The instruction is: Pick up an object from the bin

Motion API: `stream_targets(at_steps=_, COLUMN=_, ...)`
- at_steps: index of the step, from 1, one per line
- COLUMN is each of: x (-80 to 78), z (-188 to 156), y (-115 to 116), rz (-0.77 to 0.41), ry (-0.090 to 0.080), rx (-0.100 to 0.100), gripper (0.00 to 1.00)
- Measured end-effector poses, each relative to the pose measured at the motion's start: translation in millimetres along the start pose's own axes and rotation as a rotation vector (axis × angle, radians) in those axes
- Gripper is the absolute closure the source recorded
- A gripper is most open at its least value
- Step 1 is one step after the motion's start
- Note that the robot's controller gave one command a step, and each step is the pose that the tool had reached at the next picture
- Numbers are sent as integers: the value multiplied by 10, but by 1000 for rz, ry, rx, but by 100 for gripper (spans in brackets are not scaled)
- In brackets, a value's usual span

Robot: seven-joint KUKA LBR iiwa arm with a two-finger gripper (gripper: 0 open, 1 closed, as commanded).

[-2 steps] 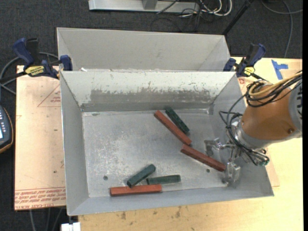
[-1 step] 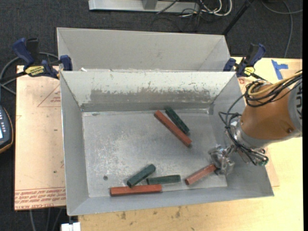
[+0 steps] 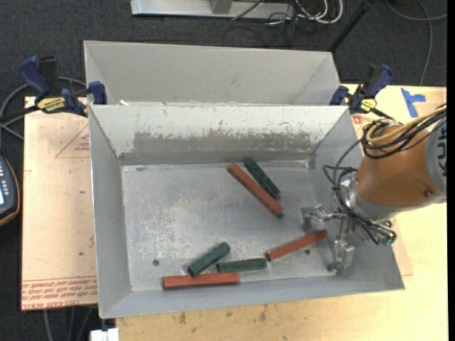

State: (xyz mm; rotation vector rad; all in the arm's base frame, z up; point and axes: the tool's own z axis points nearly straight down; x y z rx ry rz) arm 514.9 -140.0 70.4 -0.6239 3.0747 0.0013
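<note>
My gripper (image 3: 325,236) is low at the bin's right side, open. One finger (image 3: 311,216) stands behind and the other finger (image 3: 340,256) in front of the right end of a slim red bar (image 3: 293,246). That bar lies flat on the bin floor, slanting up to the right, and its end sits in the gap between the fingers, which are not closed on it. A dark green bar (image 3: 242,265) lies just left of the red bar's lower end.
A second green bar (image 3: 208,258) and a long red bar (image 3: 200,280) lie near the front wall. Another red bar (image 3: 254,189) and a green bar (image 3: 261,177) lie side by side near the back wall. The right wall is close behind the gripper.
</note>
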Motion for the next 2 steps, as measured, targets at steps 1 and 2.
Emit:
stream_targets(at_steps=1, x=0, z=-1, y=1, rz=0, ry=0, rx=0, gripper=100)
stream_targets(at_steps=2, x=-219, z=-1452, y=91, rz=-27, ry=-6, rx=6, gripper=100)
